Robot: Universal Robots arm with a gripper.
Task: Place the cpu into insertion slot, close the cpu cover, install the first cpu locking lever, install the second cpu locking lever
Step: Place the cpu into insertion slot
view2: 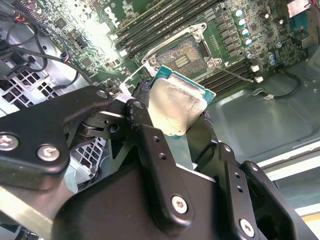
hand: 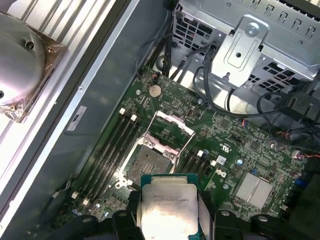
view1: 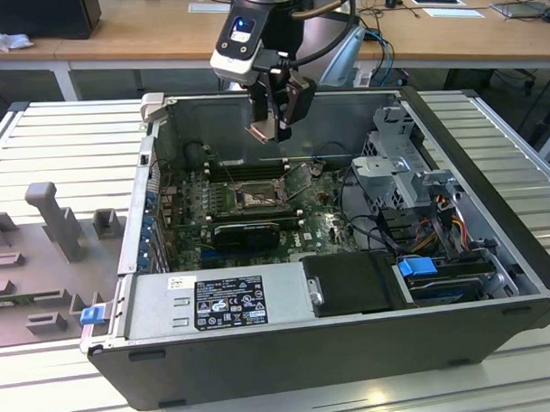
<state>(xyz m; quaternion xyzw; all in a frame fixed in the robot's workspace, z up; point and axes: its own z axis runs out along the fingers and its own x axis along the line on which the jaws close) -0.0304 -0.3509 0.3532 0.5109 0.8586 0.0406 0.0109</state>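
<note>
The black two-fingered gripper [view1: 270, 127] grasps the small, flat, square, silvery-beige cpu [view2: 177, 107]. The jaws are clenched on its opposite edges, and its metal face shows between them in both wrist views. The held cpu hangs above the green motherboard [hand: 235, 150] inside the open dark-grey computer case [view1: 353, 357], apart from the square dark silver-rimmed insertion slot [hand: 145, 160], which lies uncovered with the thin silvery cpu cover [hand: 176, 122] raised beside it.
</note>
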